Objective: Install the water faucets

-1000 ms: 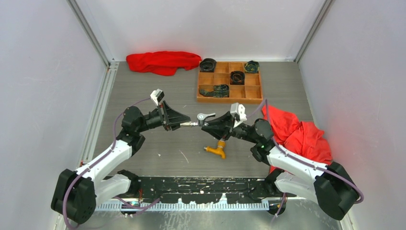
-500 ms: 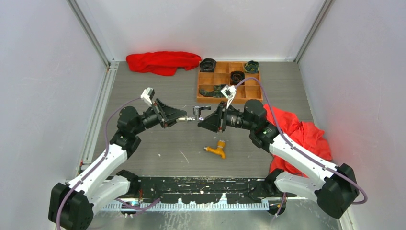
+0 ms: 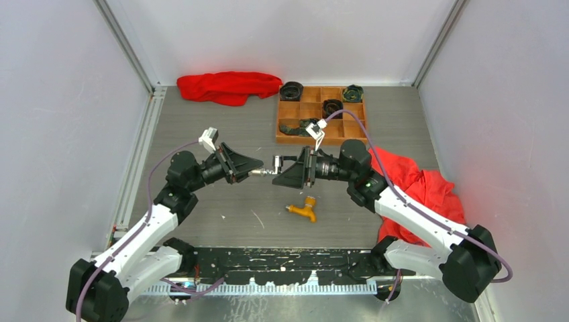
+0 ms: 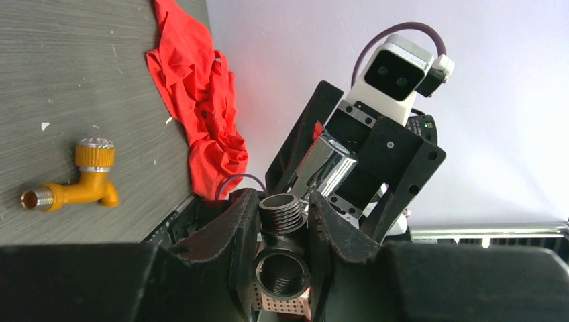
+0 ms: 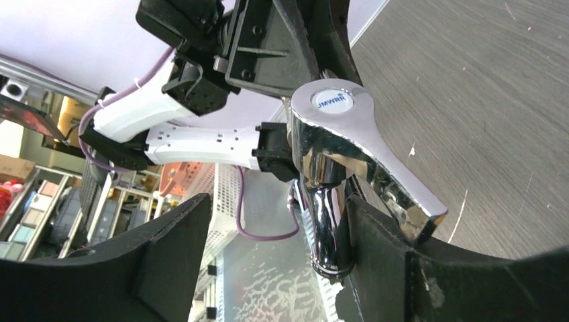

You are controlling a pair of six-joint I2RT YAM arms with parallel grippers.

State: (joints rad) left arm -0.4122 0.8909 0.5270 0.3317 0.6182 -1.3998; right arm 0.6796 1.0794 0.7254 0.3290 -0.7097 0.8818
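Silver faucet [image 3: 276, 162]: aloft, axis left–right. Left pincer [image 3: 257, 172] clenched on threaded end; right pincer [image 3: 280, 172], spread wide, straddles handle end. Orange faucet [image 3: 302, 209]: on table [image 3: 201, 114], near side.

The left arm [image 3: 149, 228] and right arm [image 3: 416, 218] were built of white links and black joints; purple cables [image 3: 156, 176] were looped along them.
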